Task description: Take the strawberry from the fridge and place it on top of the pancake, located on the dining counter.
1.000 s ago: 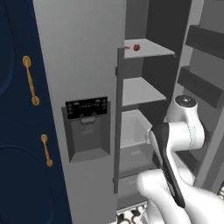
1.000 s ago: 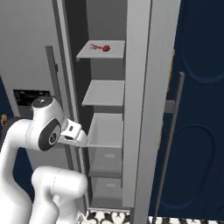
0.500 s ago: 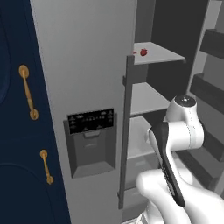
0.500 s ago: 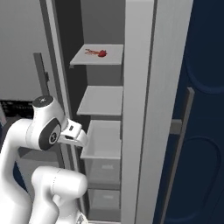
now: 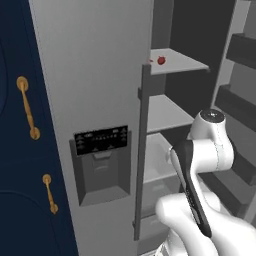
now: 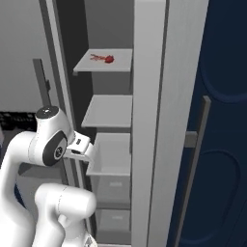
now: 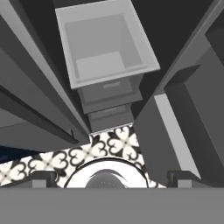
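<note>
The tall light grey fridge (image 5: 95, 90) stood with its right-hand compartment open and its left door, carrying the dark dispenser panel (image 5: 101, 137), shut. The tiny bright red strawberry (image 5: 161, 60) lay on the top white shelf (image 5: 182, 61) near that shelf's front left corner; from the right base camera the same strawberry (image 6: 109, 59) sat mid-shelf with a small red smear just beside it. One more white shelf sat below, then an open-topped pale grey bin (image 7: 105, 43) over closed grey drawers (image 7: 110, 114).

The white arm rose in front of the open compartment, its wrist level with the bin and well below the strawberry. The gripper (image 7: 111, 177) pointed down, with the bin, the drawers and a strip of black-and-white patterned floor tile (image 7: 65, 157) beneath it. Its two dark fingertips (image 7: 43, 177) stood wide apart at the frame's lower edge, fully spread, with nothing between them.

Navy cabinets with brass handles (image 5: 27, 107) flanked the fridge on the left.
</note>
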